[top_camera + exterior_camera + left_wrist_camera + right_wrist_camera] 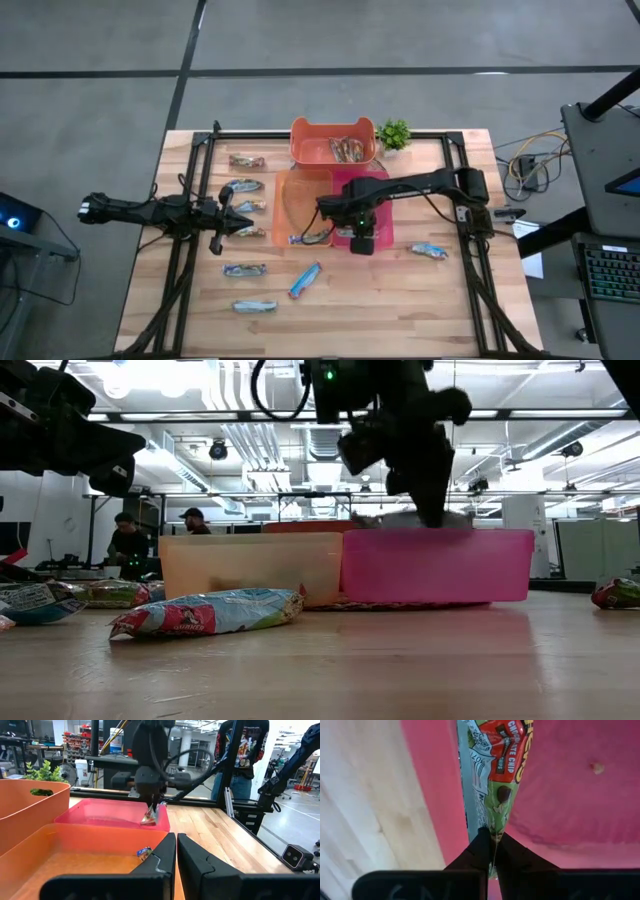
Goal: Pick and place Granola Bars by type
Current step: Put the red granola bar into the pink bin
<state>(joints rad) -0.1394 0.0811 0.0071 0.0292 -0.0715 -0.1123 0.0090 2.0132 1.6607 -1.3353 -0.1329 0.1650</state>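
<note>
A: How much open room was there on the pale wooden counter (400,300)?

B: Its near strip, in front of the bins, lay mostly bare. Three bins crowded the middle: a pink plastic bin (382,225), a translucent orange bin (300,205) touching it, and a deeper orange bin (333,142) at the far edge beside a small green potted plant (394,133).

A: And the shiny-wrapped granola bars?

B: From above, seven lay loose on the left and front, one (428,251) sat alone right of the pink bin, and one lay at the translucent bin's front edge. The far bin held a few; I couldn't count them.

A: The arms?

B: The right gripper (490,845) hung over the pink bin, fingers clamped on the tip of a green-and-red chocolate chip bar (495,765). Only its wrist view showed the printed wrapper. The left gripper (176,851) waited by the translucent bin, fingers together and empty.

A: Anything beyond the counter?

B: The low view showed two people (128,540) seated far behind; the left wrist view showed one person standing (242,760).
</note>
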